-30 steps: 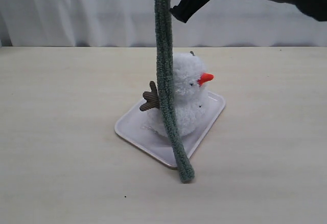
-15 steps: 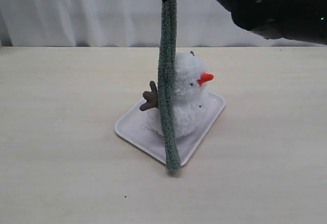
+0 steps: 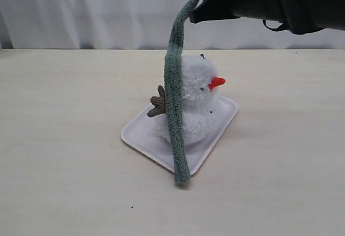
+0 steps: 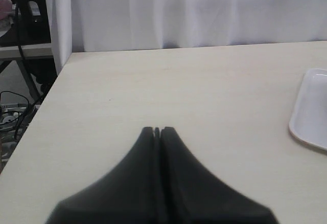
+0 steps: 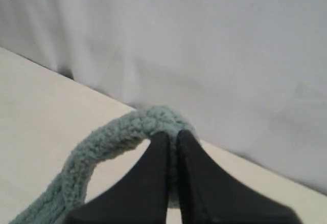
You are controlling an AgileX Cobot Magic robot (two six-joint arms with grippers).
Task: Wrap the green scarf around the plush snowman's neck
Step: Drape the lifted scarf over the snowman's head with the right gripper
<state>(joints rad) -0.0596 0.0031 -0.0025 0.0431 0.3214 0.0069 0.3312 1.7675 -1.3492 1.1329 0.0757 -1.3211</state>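
Observation:
The plush snowman (image 3: 199, 93) stands upright on a white tray (image 3: 141, 134), its orange nose pointing right. The green scarf (image 3: 173, 101) hangs in front of its left side, from above its head down to the table just past the tray's front edge. My right gripper (image 3: 195, 16) is above the snowman, shut on the scarf's top end. In the right wrist view the scarf (image 5: 110, 144) loops out from between the fingers of the gripper (image 5: 172, 136). My left gripper (image 4: 157, 130) is shut and empty over bare table; the exterior view does not show it.
The tray's corner (image 4: 311, 111) lies at the edge of the left wrist view. A white curtain (image 3: 108, 9) hangs behind the table. The table's side edge (image 4: 38, 116) drops off to cables and a stand.
The right gripper came down and moved right with the scarf's top end. The scarf now bends over at the top, and its lower end has shifted slightly left.

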